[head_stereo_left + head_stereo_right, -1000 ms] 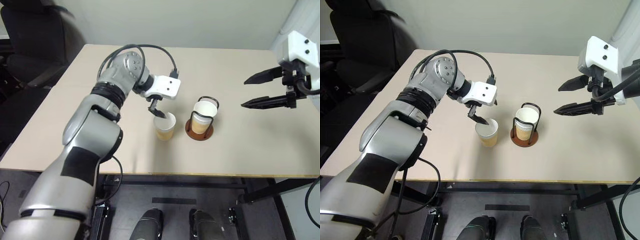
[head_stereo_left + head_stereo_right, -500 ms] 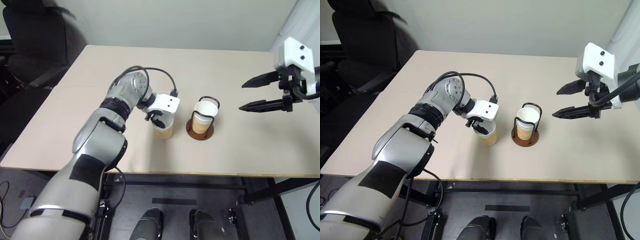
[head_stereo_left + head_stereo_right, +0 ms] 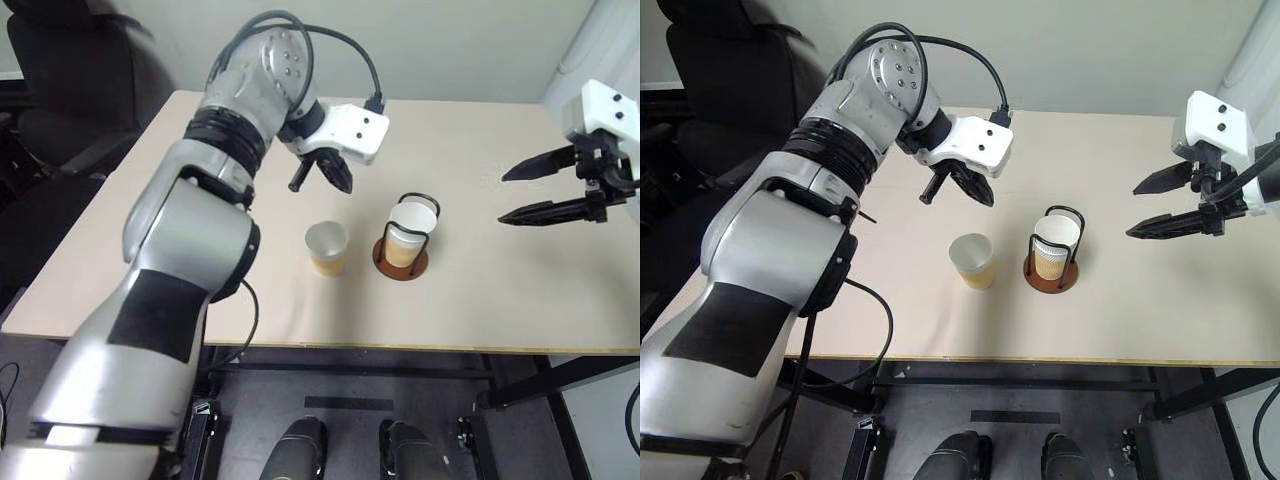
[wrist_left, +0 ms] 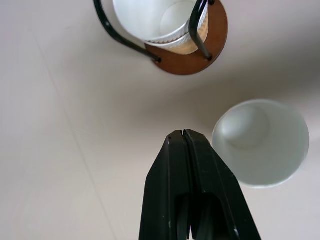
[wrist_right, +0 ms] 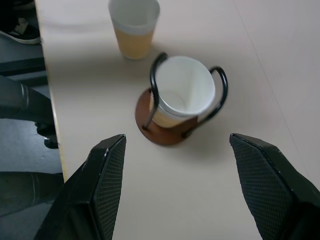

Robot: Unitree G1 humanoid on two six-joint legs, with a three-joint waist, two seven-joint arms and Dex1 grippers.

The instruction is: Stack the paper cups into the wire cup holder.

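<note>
One paper cup [image 3: 327, 247] stands upright on the table, just left of the wire cup holder [image 3: 400, 264]. The holder's black loops rise from a brown disc, and a second paper cup [image 3: 411, 221] sits inside them. My left gripper [image 3: 342, 183] hangs shut and empty above the table, behind the free cup; the left wrist view shows its closed fingers [image 4: 184, 150] beside that cup [image 4: 260, 142]. At the right, my right gripper [image 3: 502, 198] is open and held above the table, pointing toward the holder [image 5: 165, 131].
The tan table [image 3: 500, 300] has its front edge near me. A black office chair [image 3: 60, 90] stands beyond the table's back left corner. Open tabletop lies between the holder and the right gripper.
The left gripper was open at the free cup's rim; it has shut and risen away without the cup, which stays on the table. The right gripper drifted slightly right.
</note>
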